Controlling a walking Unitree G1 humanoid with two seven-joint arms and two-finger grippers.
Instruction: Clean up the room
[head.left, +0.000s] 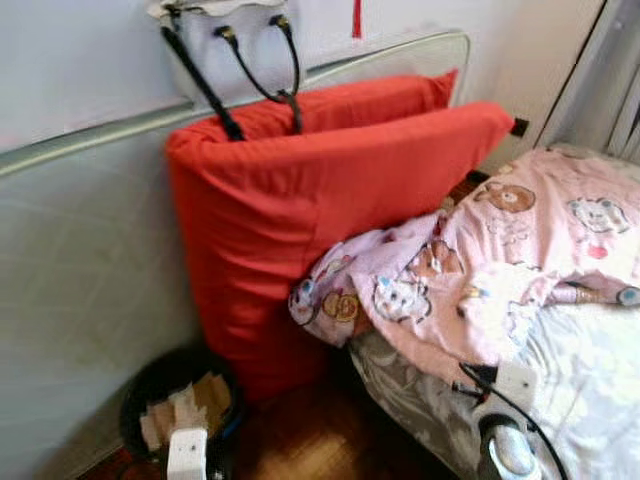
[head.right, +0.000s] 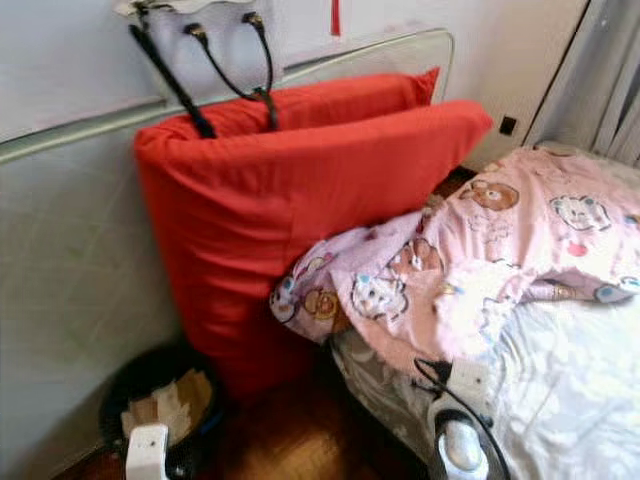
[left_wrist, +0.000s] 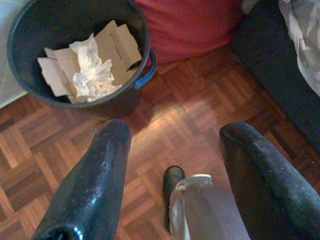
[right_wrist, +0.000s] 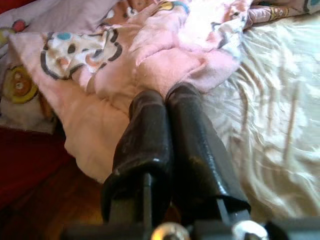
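A black bin (left_wrist: 145, 35) stands on the parquet floor beside the bed, holding cardboard pieces (left_wrist: 117, 42) and a crumpled white wrapper (left_wrist: 92, 75). My left gripper (left_wrist: 175, 132) hangs open above the floor just short of the bin, nothing between its fingers (left_wrist: 95, 180). My right gripper (right_wrist: 165, 100) is shut on the edge of a pink cartoon-print blanket (head.left: 480, 250) crumpled on the bed. One big red cushion (head.left: 300, 200), folded over, leans upright against the wall at the head of the bed.
A white bag with black handles (head.left: 232, 45) hangs on the wall above the cushion. The bed's white sheet (head.left: 590, 380) lies at the right. A pale panel (head.left: 80, 260) lines the wall on the left. Curtains (head.left: 610, 90) hang at the far right.
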